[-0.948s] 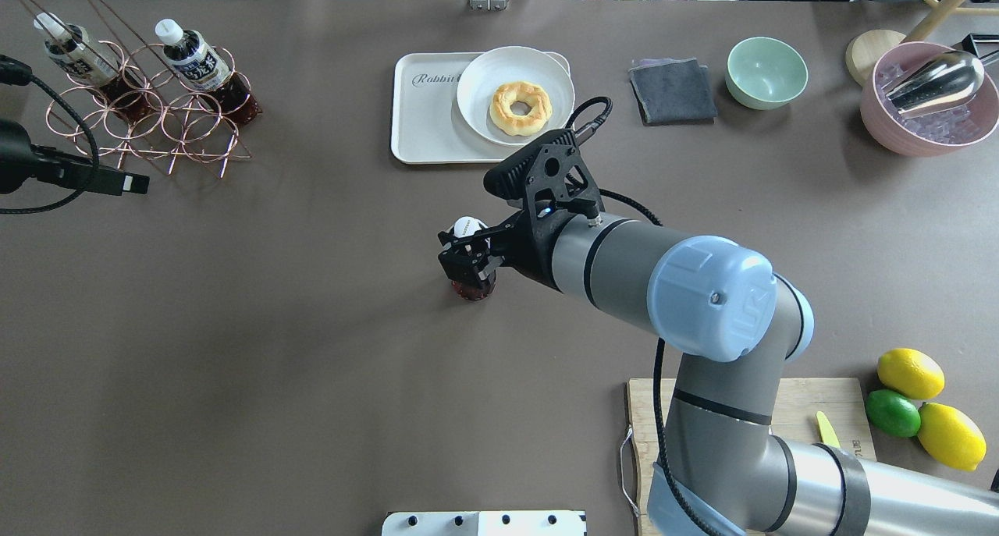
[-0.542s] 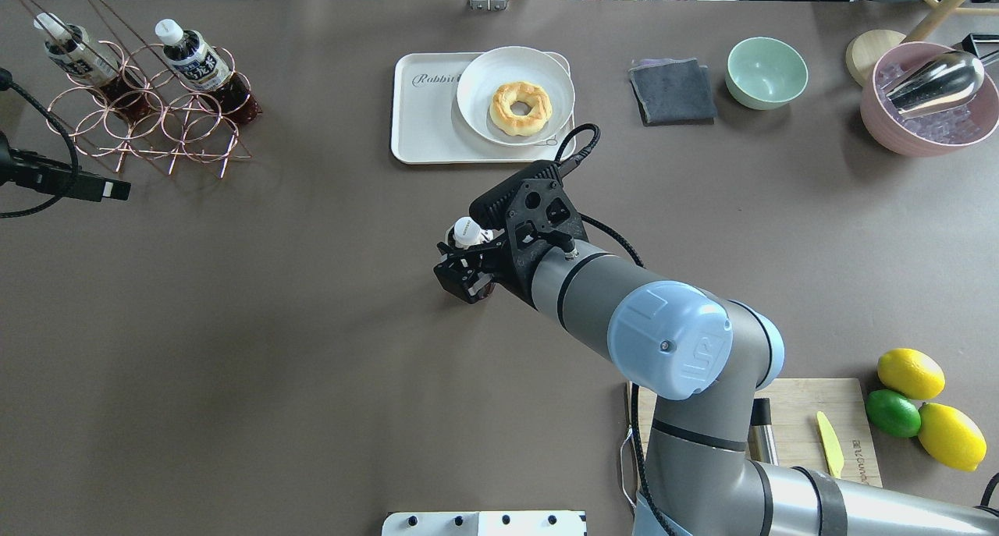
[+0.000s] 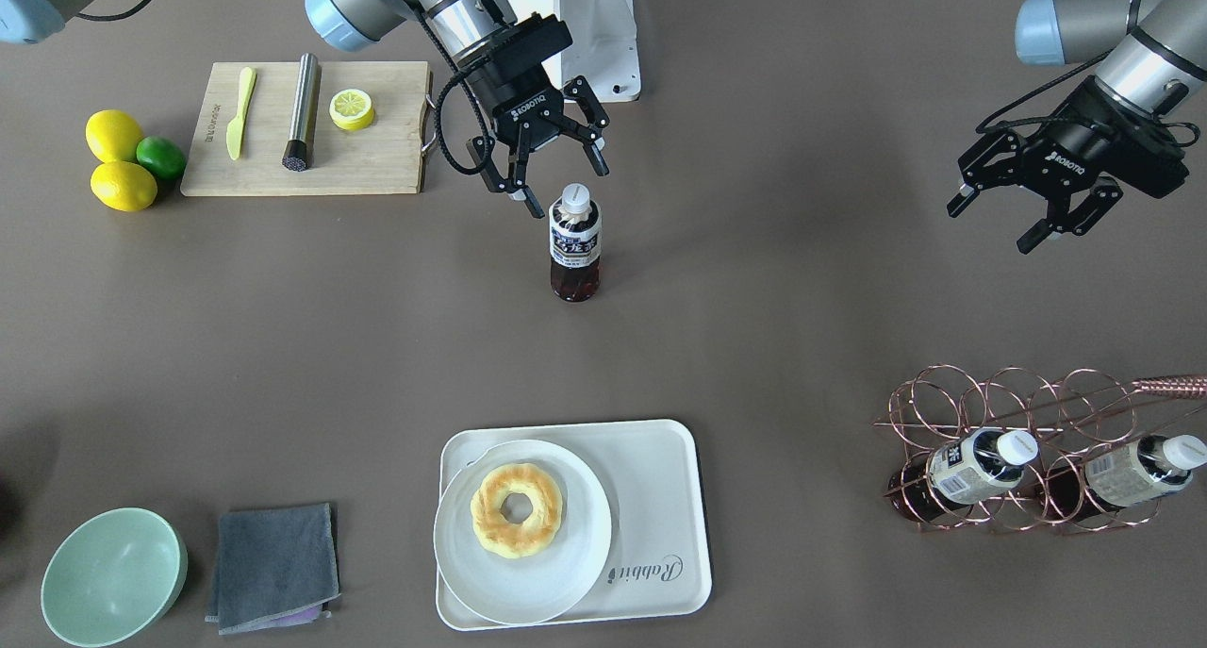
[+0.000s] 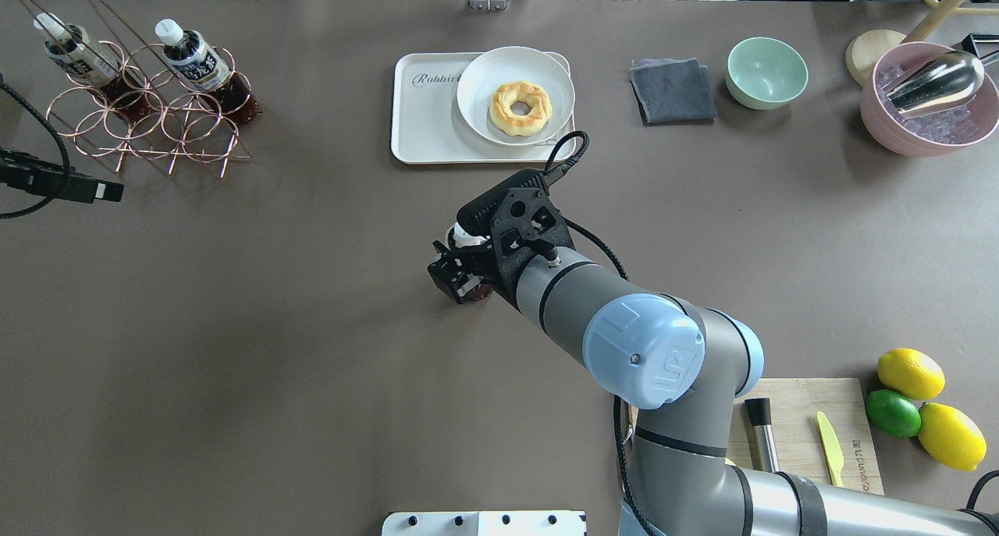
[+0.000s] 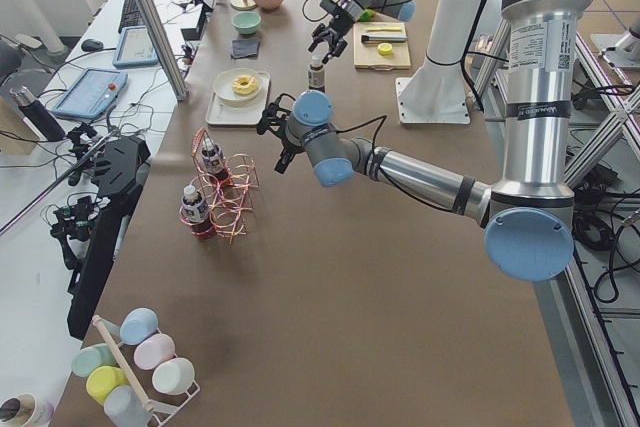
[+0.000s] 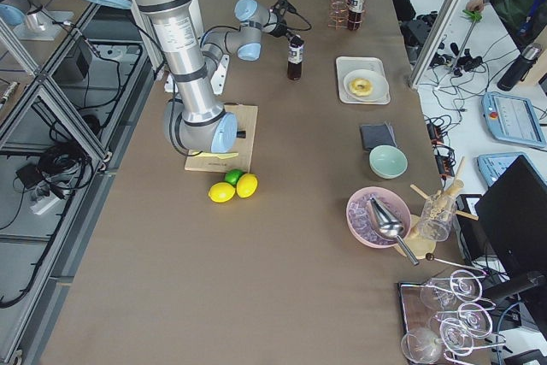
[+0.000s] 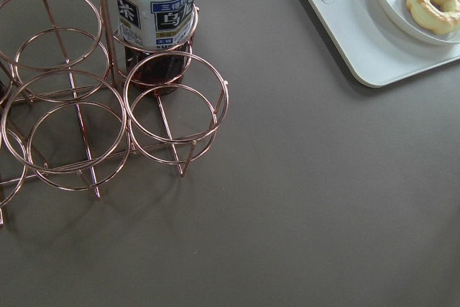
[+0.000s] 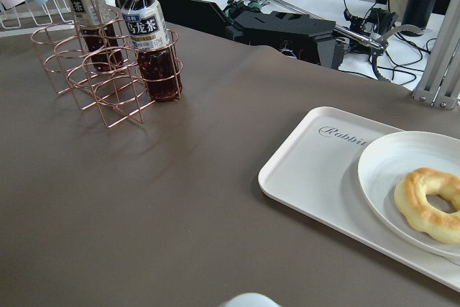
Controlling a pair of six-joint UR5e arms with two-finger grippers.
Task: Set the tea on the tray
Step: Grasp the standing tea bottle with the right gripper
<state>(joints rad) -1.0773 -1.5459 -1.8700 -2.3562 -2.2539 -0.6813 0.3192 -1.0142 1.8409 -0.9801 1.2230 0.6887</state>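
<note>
Bearings as the robot looks out, 12 o'clock pointing away across the table. Nearest row: 1 wooden cutting board, with 2 lemons and 1 lime at its 3 o'clock. Next: right hand, 1 of 2, fingers spread and gripping nothing, poised at the top of the tea, whose white cap shows just at the hand's 12 o'clock. Tea: 1 bottle free at mid-table, upright, long axis vertical, cap up; not yet on the tray. Left hand: likewise spread and empty, well apart at the tea's 9 o'clock, so the right arm is plainly the nearer. Far row: 1 tray at the tea's 12 o'clock, carrying 1 round plate with 1 doughnut; bare floor only on its 9 o'clock side. 1 copper wire rack at the tea's 10 o'clock, holding 2 like bottles. Bottles in total: 3. Judged next: close on the upright bottle and carry it toward 12 o'clock.
</note>
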